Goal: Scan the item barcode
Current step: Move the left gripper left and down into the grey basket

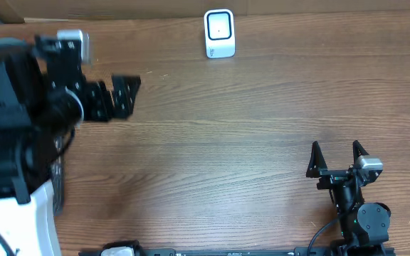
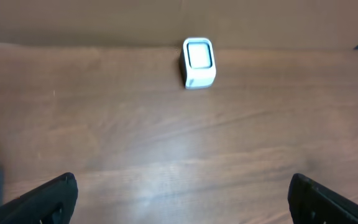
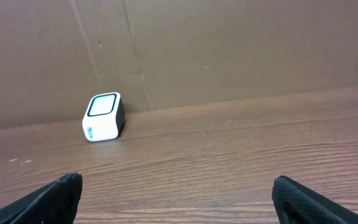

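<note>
A small white barcode scanner stands alone on the wooden table, at the top centre of the overhead frame, just in front of the brown cardboard wall. Its rounded, dark-rimmed scanning window tilts upward. Faint blue marking shows low on its front.

The table was brown wood, its grain running from side to side in long, wavy streaks, darker bands alternating with paler ones. Along its far edge stood a wall of plain tan cardboard, meeting the tabletop in a straight line. A crease ran down the cardboard at a slight slant, a fainter one beside it. The light was soft and even — a dull, pale sheen lay on the wood.
</note>
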`<state>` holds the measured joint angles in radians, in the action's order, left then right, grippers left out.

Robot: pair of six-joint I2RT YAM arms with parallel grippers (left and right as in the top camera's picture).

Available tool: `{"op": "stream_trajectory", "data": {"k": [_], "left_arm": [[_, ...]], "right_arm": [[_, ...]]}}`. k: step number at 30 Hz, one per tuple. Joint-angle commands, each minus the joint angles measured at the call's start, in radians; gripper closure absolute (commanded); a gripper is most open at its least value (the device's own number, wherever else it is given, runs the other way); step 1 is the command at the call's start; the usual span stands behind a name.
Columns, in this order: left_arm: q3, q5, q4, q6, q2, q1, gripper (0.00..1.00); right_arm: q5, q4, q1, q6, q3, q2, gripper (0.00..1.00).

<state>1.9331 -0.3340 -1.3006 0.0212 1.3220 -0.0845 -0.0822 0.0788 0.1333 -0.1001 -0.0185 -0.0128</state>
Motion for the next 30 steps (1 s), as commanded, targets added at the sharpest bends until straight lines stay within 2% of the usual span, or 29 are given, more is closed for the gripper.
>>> {"op": "stream_trajectory", "data": {"k": [1, 5, 8, 12, 18, 24, 25, 27, 30], "left_arm": [[0.066, -0.030, 0.011, -0.022, 0.057, 0.006, 0.00], [0.083, 0.048, 0.087, -0.012, 0.071, -0.011, 0.00], [0.115, 0.110, 0.116, 0.051, 0.077, -0.089, 0.00], [0.157, 0.089, 0.146, 0.117, 0.081, -0.274, 0.00], [0.177, 0.082, 0.199, 0.134, 0.085, -0.533, 0.00], [0.165, 0.212, 0.154, 0.194, 0.145, -0.718, 0.00], [0.160, 0.231, 0.146, 0.198, 0.159, -0.737, 0.01], [0.145, 0.252, 0.124, 0.235, 0.191, -0.777, 0.12], [0.087, 0.255, 0.142, 0.256, 0.212, -0.814, 0.10]], "right_arm": [[-0.003, -0.005, 0.001, 0.004, 0.011, 0.010, 0.00], [-0.003, -0.005, 0.001, 0.004, 0.011, 0.010, 0.00], [-0.003, -0.005, 0.001, 0.004, 0.011, 0.010, 0.00], [-0.003, -0.005, 0.001, 0.004, 0.011, 0.010, 0.00], [-0.003, -0.005, 0.001, 0.004, 0.011, 0.010, 0.00], [-0.003, -0.005, 0.001, 0.004, 0.011, 0.010, 0.00], [-0.003, -0.005, 0.001, 0.004, 0.011, 0.010, 0.00], [-0.003, -0.005, 0.001, 0.004, 0.011, 0.010, 0.00], [-0.003, -0.005, 0.001, 0.004, 0.011, 0.010, 0.00]]}}
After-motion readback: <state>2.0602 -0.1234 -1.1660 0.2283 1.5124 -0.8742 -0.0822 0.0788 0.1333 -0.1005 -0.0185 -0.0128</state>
